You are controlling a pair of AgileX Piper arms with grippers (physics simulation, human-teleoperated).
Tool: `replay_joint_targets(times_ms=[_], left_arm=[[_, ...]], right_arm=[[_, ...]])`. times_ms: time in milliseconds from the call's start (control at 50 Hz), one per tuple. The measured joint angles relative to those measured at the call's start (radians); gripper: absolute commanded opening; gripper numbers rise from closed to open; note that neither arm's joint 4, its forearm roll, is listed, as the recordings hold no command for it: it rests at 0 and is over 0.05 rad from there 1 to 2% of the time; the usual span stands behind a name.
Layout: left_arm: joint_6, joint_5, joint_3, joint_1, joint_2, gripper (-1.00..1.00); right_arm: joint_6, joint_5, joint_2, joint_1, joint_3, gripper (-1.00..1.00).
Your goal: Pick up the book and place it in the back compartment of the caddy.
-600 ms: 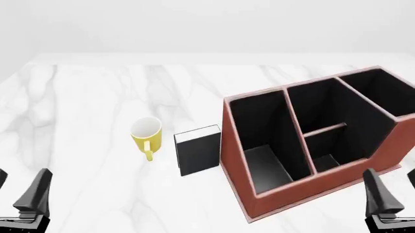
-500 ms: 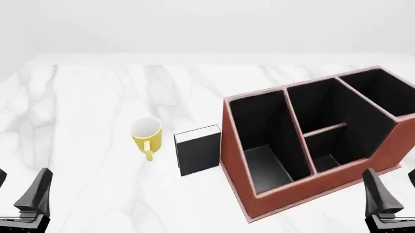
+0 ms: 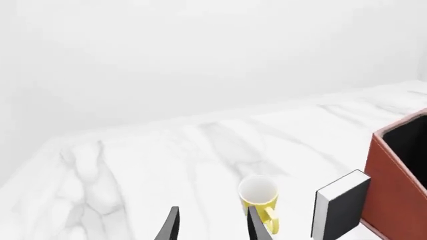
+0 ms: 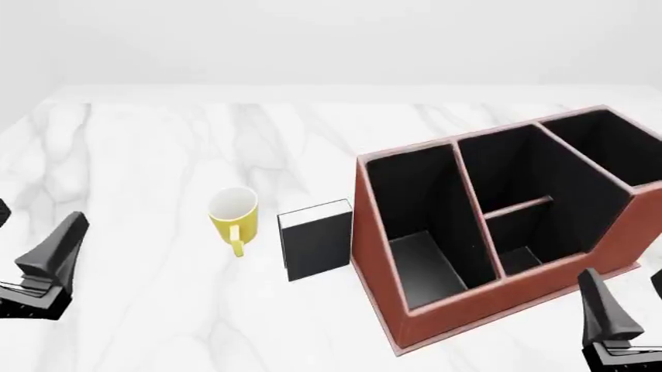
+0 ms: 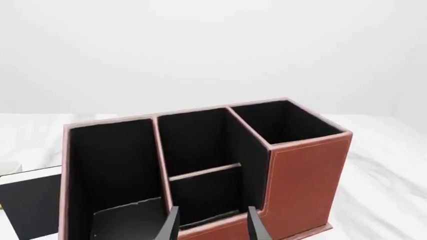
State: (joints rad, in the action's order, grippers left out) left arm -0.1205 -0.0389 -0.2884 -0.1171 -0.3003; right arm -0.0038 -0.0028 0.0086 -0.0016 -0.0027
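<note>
Where the arms reach in: both grippers hang low at the near edge of the tabletop (image 4: 155, 147), left at the far left, right at the far right
Book: the book (image 4: 318, 241) stands upright on the white marble tabletop, black cover facing the arms, white page edges along its top; it sits just beside the caddy's left wall, and whether they touch cannot be told
Caddy: the caddy (image 4: 385, 298) stands right of centre, reddish-brown outside, black inside, thin dividers splitting it into several compartments; none of them shows anything inside
Mug: a yellow mug (image 4: 232, 215) stands just left of the book, handle turned toward the arms
Left gripper: the left gripper (image 3: 210, 227) holds nothing, its fingers (image 3: 170, 226) parted with a gap between them; the mug shows past their tips in the wrist view
Right gripper: the right gripper (image 5: 212, 227) also holds nothing, fingers (image 5: 256, 226) apart, pointing at the caddy's near wall
</note>
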Motion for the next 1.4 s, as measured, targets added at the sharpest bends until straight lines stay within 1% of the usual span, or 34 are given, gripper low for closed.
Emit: replay_joint_targets(times_ms=[160, 300, 380, 480, 580, 680, 780, 900, 1100, 1220, 1400], left_arm=[[-0.089, -0.043, -0.177, -0.086, -0.187, 1.00], [-0.163, -0.103, -0.345, -0.159, -0.361, 1.00], [-0.205, -0.138, -0.438, -0.186, -0.453, 1.00], [-0.276, -0.181, -0.552, -0.205, -0.566, 1.00], [-0.334, -0.252, -0.666, -0.253, -0.661, 1.00], [-0.369, -0.349, -0.773, -0.321, -0.736, 1.00], [-0.393, -0.440, -0.858, -0.373, -0.797, 1.00], [-0.406, -0.539, -0.930, -0.426, -0.852, 1.00], [-0.412, -0.660, -1.014, -0.475, -0.927, 1.00], [-0.413, -0.684, -1.027, -0.492, -0.971, 1.00], [-0.410, -0.676, -1.007, -0.523, -1.030, 1.00]], right_arm=[[0.000, -0.001, 0.001, 0.001, 0.000, 1.00], [0.000, -0.002, 0.003, 0.001, 0.000, 1.00], [-0.001, -0.004, 0.005, 0.001, 0.000, 1.00], [-0.001, -0.007, 0.009, 0.001, 0.001, 1.00], [-0.002, -0.011, 0.014, 0.001, 0.001, 1.00], [-0.003, -0.014, 0.016, 0.001, 0.001, 1.00], [-0.003, -0.016, 0.019, 0.001, 0.001, 1.00], [-0.003, -0.018, 0.021, 0.002, 0.001, 1.00], [-0.004, -0.026, 0.028, 0.003, 0.001, 1.00], [-0.005, -0.029, 0.032, 0.003, 0.001, 1.00], [-0.004, -0.034, 0.038, 0.003, 0.001, 1.00]])
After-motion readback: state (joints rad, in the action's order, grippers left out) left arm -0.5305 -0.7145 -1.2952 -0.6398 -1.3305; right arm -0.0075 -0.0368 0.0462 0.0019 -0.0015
